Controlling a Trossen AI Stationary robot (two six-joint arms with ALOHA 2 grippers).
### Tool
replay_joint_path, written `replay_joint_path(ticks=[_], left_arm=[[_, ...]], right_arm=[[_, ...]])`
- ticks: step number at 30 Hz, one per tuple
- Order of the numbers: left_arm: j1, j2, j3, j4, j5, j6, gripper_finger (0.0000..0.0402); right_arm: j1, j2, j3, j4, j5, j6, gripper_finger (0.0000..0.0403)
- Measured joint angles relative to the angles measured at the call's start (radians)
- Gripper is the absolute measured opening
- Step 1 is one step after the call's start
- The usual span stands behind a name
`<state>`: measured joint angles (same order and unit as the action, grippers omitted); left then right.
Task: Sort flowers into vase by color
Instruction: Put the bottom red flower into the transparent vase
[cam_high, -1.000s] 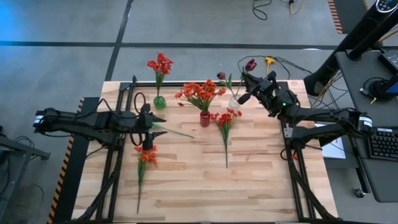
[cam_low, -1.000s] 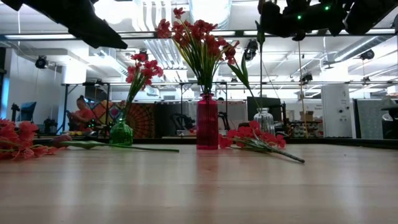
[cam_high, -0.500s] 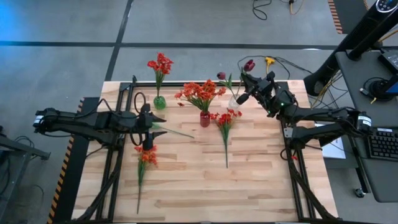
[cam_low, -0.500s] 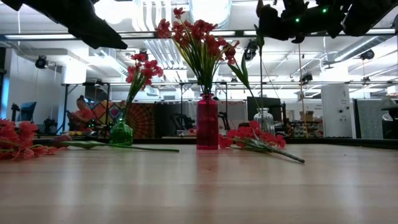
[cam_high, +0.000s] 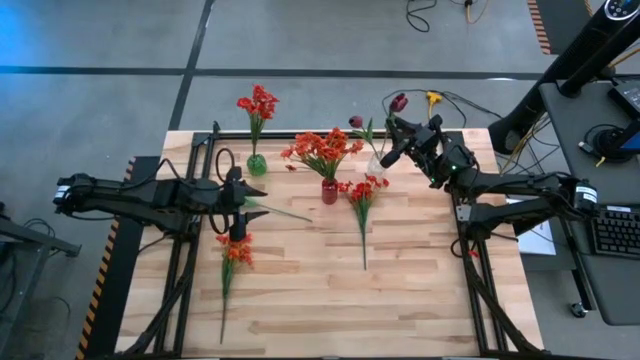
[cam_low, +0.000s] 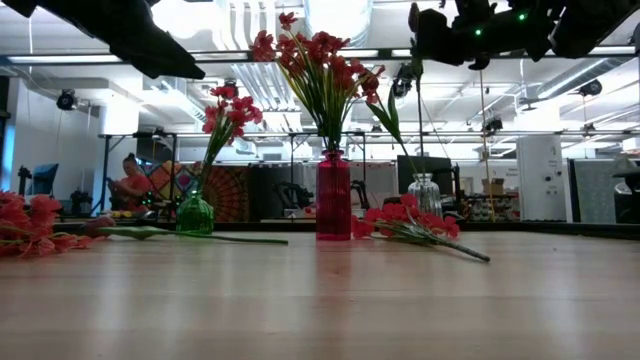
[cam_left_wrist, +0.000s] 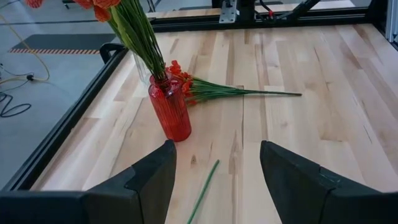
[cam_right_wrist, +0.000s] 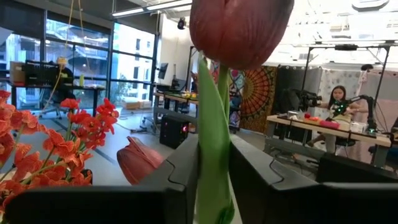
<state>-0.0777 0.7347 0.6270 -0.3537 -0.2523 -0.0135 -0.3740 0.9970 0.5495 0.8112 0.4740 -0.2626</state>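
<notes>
- Holding a dark maroon tulip (cam_right_wrist: 239, 28) by its green stalk, the right gripper (cam_high: 400, 140) is starting to open around it high above the clear vase (cam_low: 425, 195) at the table's far right; the bloom stands above the fingers.
- Judging by its thin stalk, the stem looks light and bendy, so a grip low on the stalk would let the head sway; holding just under the bloom steadies it.
- A second maroon tulip (cam_high: 356, 121) already sits in the clear vase.
- Orange-red flowers fill the red vase (cam_left_wrist: 170, 107); red ones stand in the green vase (cam_high: 257, 163).
- 2 loose bunches lie flat: a red bunch (cam_high: 362, 195) beside the red vase, an orange bunch (cam_high: 236, 252) near the left gripper (cam_high: 245, 196).
- The left gripper hangs part open, empty, over a loose green stalk (cam_left_wrist: 203, 196).
</notes>
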Motion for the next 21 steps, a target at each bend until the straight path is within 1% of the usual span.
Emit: replay_joint_path(ticks=[7,17,18,19,21], left_arm=[[0.0,0.0,0.0,0.0,0.0,0.0,0.0215],[0.0,0.0,-0.001,0.022,0.003,0.0,0.0215],[0.0,0.0,-0.001,0.051,0.024,0.002,0.0215],[0.0,0.0,-0.002,0.091,0.076,0.016,0.0215],[0.0,0.0,-0.003,0.174,0.234,0.067,0.0215]], right_arm=[[0.0,0.0,0.0,0.0,0.0,0.0,0.01],[0.0,0.0,0.0,-0.013,0.0,-0.002,0.0119],[0.0,0.0,0.0,-0.021,0.0,-0.002,0.0122],[0.0,-0.001,0.0,-0.029,0.0,-0.002,0.0125],[0.0,-0.001,0.0,-0.046,0.0,0.0,0.0132]])
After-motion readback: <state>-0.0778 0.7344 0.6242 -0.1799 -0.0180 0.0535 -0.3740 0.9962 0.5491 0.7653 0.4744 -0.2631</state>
